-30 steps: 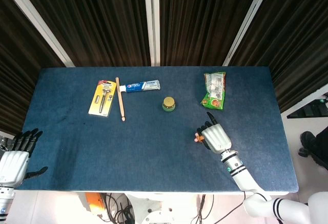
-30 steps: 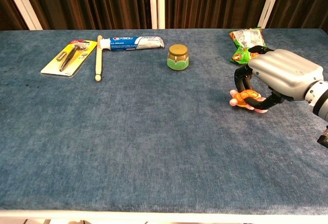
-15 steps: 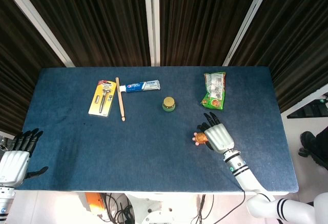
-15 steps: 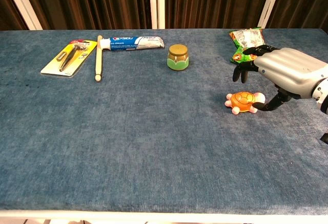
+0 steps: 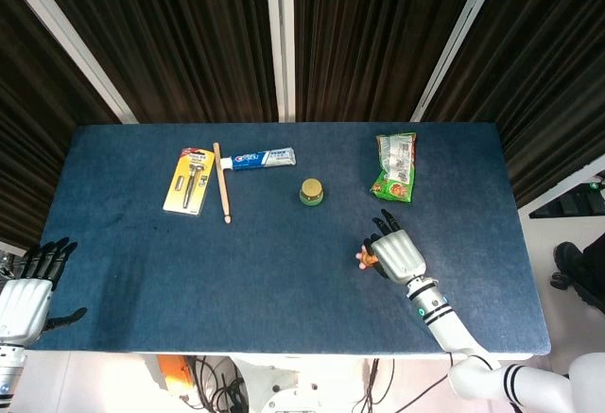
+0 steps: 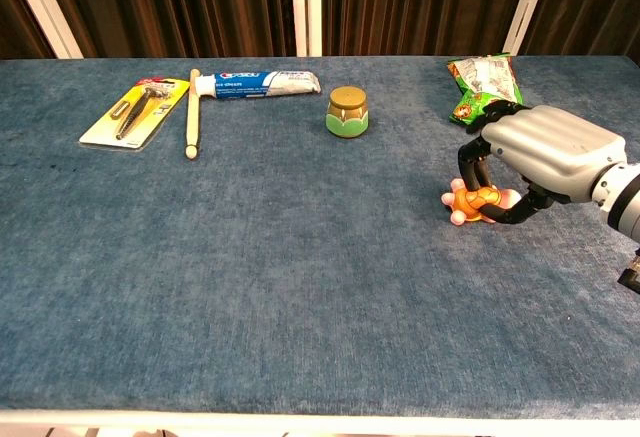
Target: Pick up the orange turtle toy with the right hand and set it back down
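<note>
The orange turtle toy [image 6: 470,203] lies on the blue table [image 6: 280,287] at the right, its pink feet showing. My right hand [image 6: 548,150] reaches over it from the right, fingers curled down across its shell and thumb under its near side, gripping it. In the head view the turtle toy [image 5: 363,258] peeks out at the left edge of the right hand [image 5: 397,254]. Whether the toy touches the cloth I cannot tell. My left hand [image 5: 28,295] hangs off the table's front left corner with fingers spread and nothing in it.
A green snack bag [image 6: 482,85] lies just behind the right hand. A small green jar [image 6: 347,111] stands at mid table. Toothpaste [image 6: 258,83], a wooden drumstick [image 6: 192,114] and a razor pack [image 6: 135,114] lie at the back left.
A second ago the right hand held the turtle; half a second ago its fingers were lifted off the toy on the table. Now they have closed around it again. The left hand is still.
</note>
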You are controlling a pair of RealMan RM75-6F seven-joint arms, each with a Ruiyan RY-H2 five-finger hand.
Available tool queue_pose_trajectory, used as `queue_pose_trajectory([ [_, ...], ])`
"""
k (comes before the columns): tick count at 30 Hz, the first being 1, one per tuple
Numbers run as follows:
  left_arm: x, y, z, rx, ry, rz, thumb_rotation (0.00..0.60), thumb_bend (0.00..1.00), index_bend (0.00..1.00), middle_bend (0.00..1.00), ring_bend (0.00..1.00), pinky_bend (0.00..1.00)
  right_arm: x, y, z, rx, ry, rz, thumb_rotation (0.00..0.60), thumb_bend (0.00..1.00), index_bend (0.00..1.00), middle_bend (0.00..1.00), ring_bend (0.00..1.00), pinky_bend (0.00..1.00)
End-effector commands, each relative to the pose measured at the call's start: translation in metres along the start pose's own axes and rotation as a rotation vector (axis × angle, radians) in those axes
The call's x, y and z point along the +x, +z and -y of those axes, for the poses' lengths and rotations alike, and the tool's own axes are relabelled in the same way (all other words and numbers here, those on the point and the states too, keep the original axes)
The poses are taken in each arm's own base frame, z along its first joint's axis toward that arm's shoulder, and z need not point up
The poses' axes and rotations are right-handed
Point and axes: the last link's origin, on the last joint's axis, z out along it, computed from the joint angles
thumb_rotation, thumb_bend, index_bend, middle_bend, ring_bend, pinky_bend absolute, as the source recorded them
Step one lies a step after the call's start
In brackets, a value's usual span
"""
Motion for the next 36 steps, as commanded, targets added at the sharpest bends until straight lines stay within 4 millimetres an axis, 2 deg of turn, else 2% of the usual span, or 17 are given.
queue_pose_trajectory([
  [1, 0.000, 0.000, 0.001, 0.001, 0.000, 0.000, 0.600, 0.00, 0.05, 0.02, 0.00, 0.00, -0.001, 0.002, 0.003, -0.003, -0.008, -0.005, 0.600, 0.38, 0.87, 0.74, 0.30, 0.00],
  [3, 0.000, 0.000, 0.001, 0.000, -0.001, -0.001, 0.600, 0.00, 0.05, 0.02, 0.00, 0.00, 0.001, 0.002, 0.005, -0.004, -0.004, -0.033, 0.600, 0.43, 0.97, 0.82, 0.37, 0.00],
  [5, 0.000, 0.000, 0.001, -0.001, -0.001, -0.001, 0.600, 0.00, 0.05, 0.02, 0.00, 0.00, 0.002, 0.002, 0.005, -0.004, -0.003, -0.054, 0.600, 0.46, 1.00, 0.88, 0.41, 0.00],
  [9, 0.000, 0.000, 0.001, -0.002, 0.000, -0.003, 0.600, 0.00, 0.05, 0.02, 0.00, 0.00, 0.006, 0.000, 0.004, -0.003, 0.004, -0.087, 0.600, 0.46, 1.00, 0.90, 0.43, 0.00],
  [11, 0.000, 0.000, 0.000, -0.003, 0.000, -0.003, 0.600, 0.00, 0.05, 0.02, 0.00, 0.00, 0.008, -0.001, 0.002, -0.003, 0.020, -0.103, 0.600, 0.44, 0.99, 0.87, 0.43, 0.00],
  [12, 0.000, 0.000, 0.000, -0.004, 0.001, -0.003, 0.600, 0.00, 0.05, 0.02, 0.00, 0.00, 0.007, -0.001, 0.001, -0.001, 0.020, -0.098, 0.600, 0.39, 0.93, 0.82, 0.41, 0.00],
  [13, 0.000, 0.000, 0.000, -0.005, 0.001, -0.003, 0.600, 0.00, 0.05, 0.02, 0.00, 0.00, 0.006, -0.002, -0.001, 0.002, 0.016, -0.075, 0.600, 0.31, 0.83, 0.74, 0.36, 0.00],
  [14, 0.000, 0.000, 0.000, -0.006, 0.002, -0.003, 0.600, 0.00, 0.05, 0.02, 0.00, 0.00, 0.005, -0.003, -0.003, 0.002, 0.012, -0.058, 0.600, 0.19, 0.65, 0.61, 0.28, 0.00],
  [16, 0.000, 0.000, -0.001, -0.006, 0.003, -0.004, 0.600, 0.00, 0.05, 0.02, 0.00, 0.00, 0.006, -0.004, -0.008, -0.009, 0.018, -0.029, 0.600, 0.05, 0.30, 0.34, 0.11, 0.00],
  [17, 0.000, 0.000, -0.001, -0.006, 0.003, -0.004, 0.600, 0.00, 0.05, 0.02, 0.00, 0.00, 0.008, -0.005, -0.009, -0.017, 0.027, -0.021, 0.600, 0.02, 0.16, 0.22, 0.05, 0.00],
  [19, 0.000, 0.000, -0.001, -0.005, 0.005, -0.003, 0.600, 0.00, 0.05, 0.02, 0.00, 0.00, 0.012, -0.008, -0.011, -0.029, 0.048, -0.012, 0.600, 0.00, 0.01, 0.04, 0.00, 0.00],
  [21, 0.000, 0.001, -0.001, -0.004, 0.005, -0.002, 0.600, 0.00, 0.05, 0.02, 0.00, 0.00, 0.018, -0.012, -0.012, -0.030, 0.046, -0.029, 0.600, 0.00, 0.00, 0.00, 0.00, 0.00],
  [25, 0.000, 0.003, -0.003, -0.010, 0.005, -0.003, 0.600, 0.00, 0.05, 0.02, 0.00, 0.00, 0.035, -0.025, -0.022, -0.051, 0.060, -0.107, 0.600, 0.00, 0.00, 0.00, 0.00, 0.00],
  [27, 0.001, 0.003, -0.003, -0.012, 0.006, -0.007, 0.600, 0.00, 0.05, 0.02, 0.00, 0.00, 0.045, -0.038, -0.032, -0.075, 0.063, -0.141, 0.600, 0.00, 0.00, 0.00, 0.00, 0.00],
  [31, 0.003, 0.004, -0.004, -0.010, 0.008, -0.011, 0.600, 0.00, 0.05, 0.02, 0.00, 0.00, 0.058, -0.082, -0.064, -0.163, 0.023, -0.165, 0.600, 0.00, 0.00, 0.00, 0.00, 0.00],
  [33, 0.004, 0.004, -0.005, -0.013, 0.007, -0.013, 0.600, 0.00, 0.05, 0.02, 0.00, 0.00, 0.059, -0.103, -0.081, -0.243, -0.034, -0.161, 0.600, 0.00, 0.00, 0.00, 0.00, 0.00],
  [36, 0.005, 0.005, -0.009, -0.021, 0.004, -0.022, 0.600, 0.00, 0.05, 0.02, 0.00, 0.00, 0.054, -0.136, -0.100, -0.354, -0.010, -0.142, 0.600, 0.00, 0.00, 0.00, 0.00, 0.00],
])
